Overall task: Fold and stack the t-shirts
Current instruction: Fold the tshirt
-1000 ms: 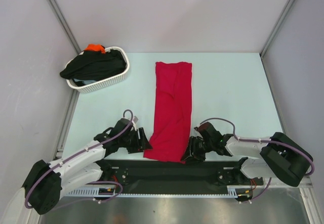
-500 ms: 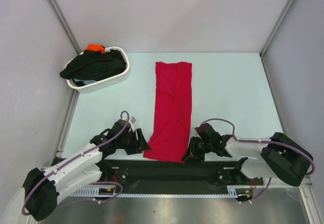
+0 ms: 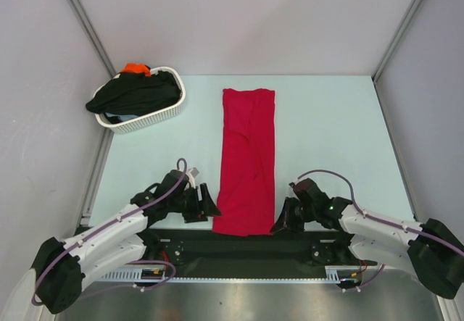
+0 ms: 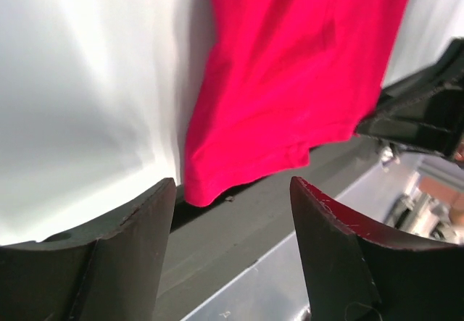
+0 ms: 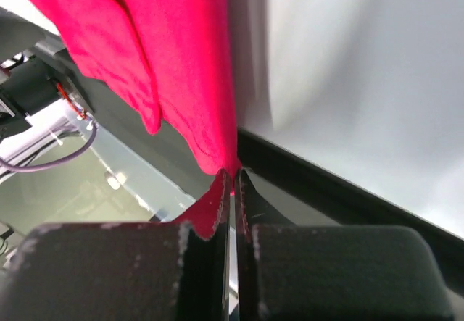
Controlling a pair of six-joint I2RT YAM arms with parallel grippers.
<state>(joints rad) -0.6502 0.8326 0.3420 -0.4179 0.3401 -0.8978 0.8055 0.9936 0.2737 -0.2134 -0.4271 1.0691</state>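
A crimson red t-shirt [image 3: 248, 158], folded into a long strip, lies down the middle of the table, its near end hanging over the front edge. My right gripper [image 3: 280, 223] is shut on its near right corner [image 5: 221, 158]. My left gripper [image 3: 210, 209] is open beside the near left corner [image 4: 199, 190], not touching it. A black t-shirt [image 3: 134, 94] and an orange one [image 3: 135, 68] lie in the white basket [image 3: 170, 106].
The white basket stands at the far left of the table. A black rail [image 3: 239, 245] runs along the front edge under the red shirt's end. Grey walls enclose the table on three sides.
My right gripper has pulled the shirt's near right corner to the right, squaring the near end. My left gripper stayed beside the left corner, shifting only slightly.
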